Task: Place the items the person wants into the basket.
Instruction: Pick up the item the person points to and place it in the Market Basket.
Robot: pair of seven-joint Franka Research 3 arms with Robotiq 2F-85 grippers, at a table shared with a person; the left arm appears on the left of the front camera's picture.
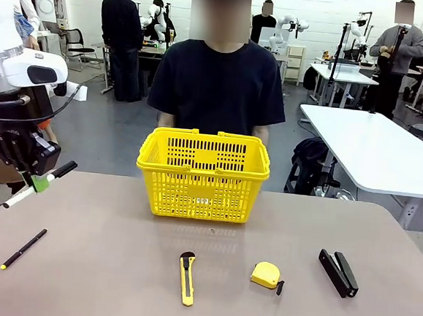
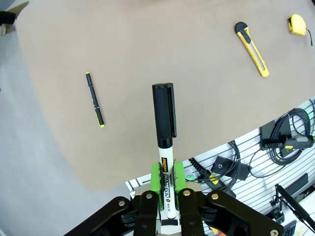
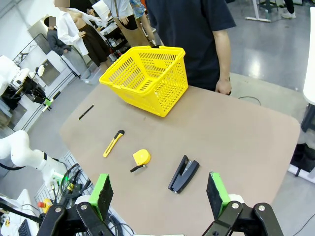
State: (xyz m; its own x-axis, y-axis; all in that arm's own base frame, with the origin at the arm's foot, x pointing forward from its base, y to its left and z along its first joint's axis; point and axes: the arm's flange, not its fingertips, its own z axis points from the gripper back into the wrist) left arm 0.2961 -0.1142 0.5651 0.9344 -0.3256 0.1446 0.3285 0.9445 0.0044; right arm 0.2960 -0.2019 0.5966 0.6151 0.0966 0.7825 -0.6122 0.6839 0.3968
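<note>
Black left gripper hangs raised, jaws clamping marker; right gripper holds jaws apart.

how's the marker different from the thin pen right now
The marker is thick, with a white barrel and a black cap; the pen is thin and black with a yellow tip. The marker is clamped in the left gripper, raised off the table; the pen lies flat on the table, untouched. Both are long writing tools on the robot's left side, outside the basket.
</note>
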